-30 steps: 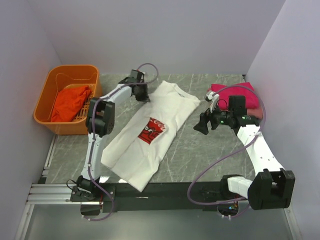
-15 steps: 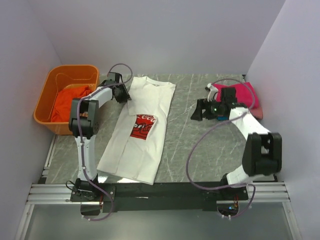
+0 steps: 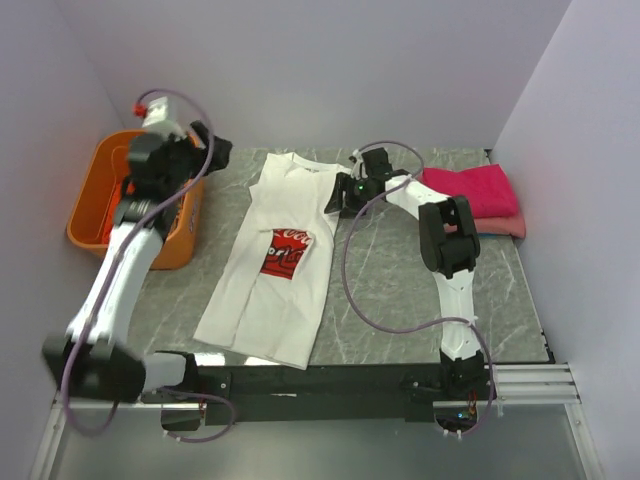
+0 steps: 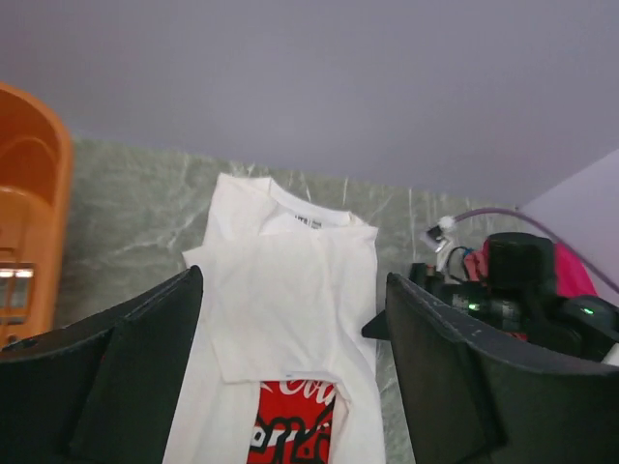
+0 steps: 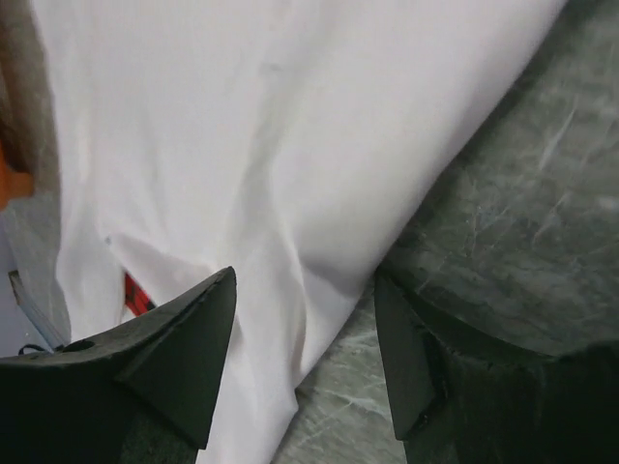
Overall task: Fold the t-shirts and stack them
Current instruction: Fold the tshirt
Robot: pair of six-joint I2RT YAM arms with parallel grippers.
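Right claw, open and empty, straddles the white t-shirt at its right edge, toward the far edge of the table. It would best bite deep, catching every layer. Left claw hangs wide, empty.

White links, black joints, purple cables (looping), black jaws

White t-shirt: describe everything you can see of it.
The white t-shirt is soft cloth with a red print bearing white lettering. It lies flat on the table, folded into a long strip with sleeves tucked in, collar at the far end. The right tool sits open at its far right edge; contact is unclear.
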